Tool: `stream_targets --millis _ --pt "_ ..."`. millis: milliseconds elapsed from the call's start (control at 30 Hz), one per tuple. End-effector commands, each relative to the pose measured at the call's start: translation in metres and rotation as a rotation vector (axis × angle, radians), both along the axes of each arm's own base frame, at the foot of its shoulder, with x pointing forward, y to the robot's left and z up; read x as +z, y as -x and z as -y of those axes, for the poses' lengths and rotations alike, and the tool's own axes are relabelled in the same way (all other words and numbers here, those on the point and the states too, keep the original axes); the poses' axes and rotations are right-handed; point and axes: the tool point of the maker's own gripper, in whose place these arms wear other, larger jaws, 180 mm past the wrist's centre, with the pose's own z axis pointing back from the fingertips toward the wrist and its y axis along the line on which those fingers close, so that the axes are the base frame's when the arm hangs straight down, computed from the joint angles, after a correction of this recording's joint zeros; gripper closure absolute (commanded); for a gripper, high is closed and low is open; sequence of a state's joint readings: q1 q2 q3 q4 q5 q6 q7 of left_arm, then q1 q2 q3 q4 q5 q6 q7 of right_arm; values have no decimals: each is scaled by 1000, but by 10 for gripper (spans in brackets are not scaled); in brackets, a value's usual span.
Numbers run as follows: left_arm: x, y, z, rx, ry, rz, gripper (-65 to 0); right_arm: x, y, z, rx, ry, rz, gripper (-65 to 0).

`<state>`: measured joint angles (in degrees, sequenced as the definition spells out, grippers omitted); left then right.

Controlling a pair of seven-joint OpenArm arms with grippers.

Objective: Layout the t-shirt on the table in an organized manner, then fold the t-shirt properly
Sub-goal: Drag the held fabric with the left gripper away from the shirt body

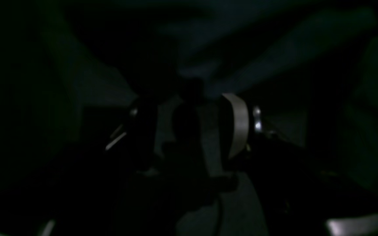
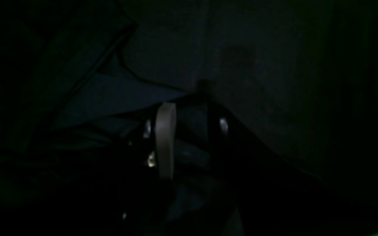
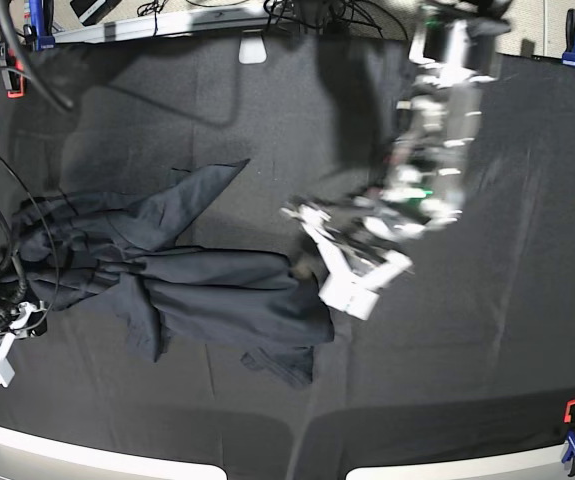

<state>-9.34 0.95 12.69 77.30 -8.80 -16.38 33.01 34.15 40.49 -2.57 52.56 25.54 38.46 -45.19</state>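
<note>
The left hand (image 3: 312, 262) sits at the right end of the shirt (image 3: 207, 285), low over the cloth. Its arm is smeared with motion blur in the base view. The left wrist view is very dark, yet it shows the two fingers (image 1: 238, 124) standing apart with a gap between them and dark folds just ahead; nothing seems pinched.

The right hand (image 2: 184, 131) is at the shirt's left end, near the counter's (image 3: 507, 380) left edge. In its dim wrist view the pale finger (image 2: 165, 141) and its partner straddle a ridge of cloth, though whether they clamp it I cannot tell.

The shirt lies crumpled across the left middle of the black counter, bunched at the left, with a pointed flap sticking up toward the far side. Red and blue clamps (image 3: 572, 440) hold the corners.
</note>
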Motion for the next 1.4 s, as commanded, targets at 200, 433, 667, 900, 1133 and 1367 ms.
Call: stream_targets --millis 200,433,667,900,1133,1367 --pt "2 -35 13 5 79 -38 -284 27 -12 6 7 6 73 -162" --pt "13 -29 58 -49 179 -10 -259 27 -11 6 7 8 69 -162" --pt "29 -43 54 16 217 85 0 24 -8 7 4 13 46 -162" --pt "26 -63 2 189 113 91 0 41 -8 1 33 -31 78 -162" --pt "62 -69 -85 359 97 204 0 74 6 28 12 6 88 -161" --pt "73 -40 -165 449 -79 292 0 72 20 34 -34 -98 109 -158"
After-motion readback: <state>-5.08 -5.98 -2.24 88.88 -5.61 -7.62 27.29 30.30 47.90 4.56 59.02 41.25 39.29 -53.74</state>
